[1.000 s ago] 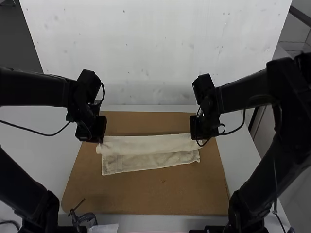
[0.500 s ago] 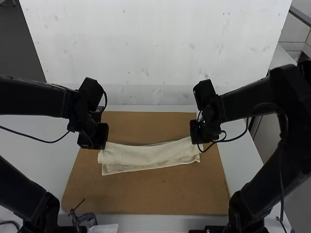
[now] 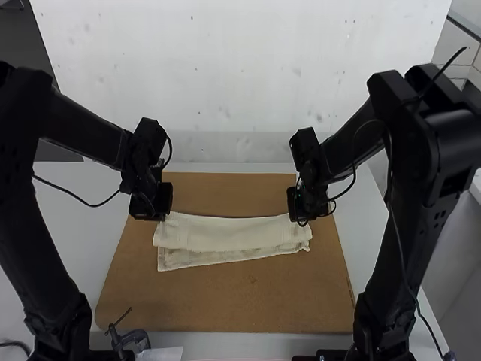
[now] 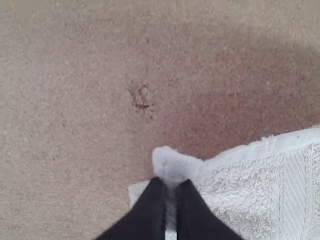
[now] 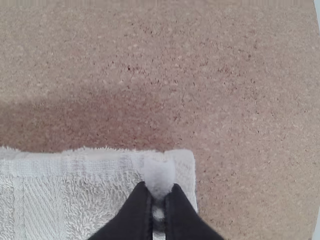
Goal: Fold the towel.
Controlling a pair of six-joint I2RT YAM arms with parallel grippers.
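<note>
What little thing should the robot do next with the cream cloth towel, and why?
Perhaps lift the towel's far edge slightly with both grippers together, then fold it nearer the arms' bases. The left gripper and right gripper each pinch a far corner, and the towel lies folded in a wide strip on the brown flat board, so lifting evenly might keep it straight.

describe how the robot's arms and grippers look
Both arms are black, with thick, blocky links and thin black cables looping along them. The left gripper and right gripper each have two dark fingers that taper to narrow tips.
</note>
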